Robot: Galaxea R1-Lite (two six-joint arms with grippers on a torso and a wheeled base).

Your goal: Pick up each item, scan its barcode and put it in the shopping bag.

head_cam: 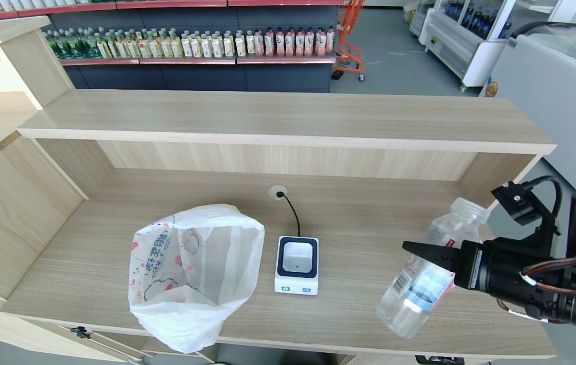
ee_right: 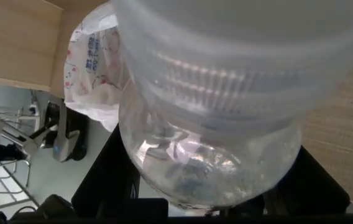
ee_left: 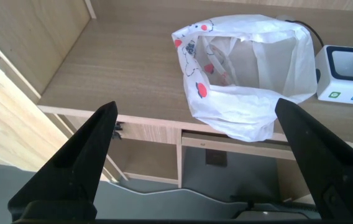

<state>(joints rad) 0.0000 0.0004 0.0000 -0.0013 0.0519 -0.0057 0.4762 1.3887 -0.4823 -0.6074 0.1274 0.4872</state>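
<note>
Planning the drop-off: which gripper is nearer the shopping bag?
Left. The left gripper hangs open off the front edge of the counter, facing the shopping bag; the right gripper, holding the bottle, is beyond the scanner.

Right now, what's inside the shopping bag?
Looking into the shopping bag through its open mouth, only its own white plastic and printed pattern show; no item is visible. Its lowest part, sagging over the counter edge, is hidden by folds.
</note>
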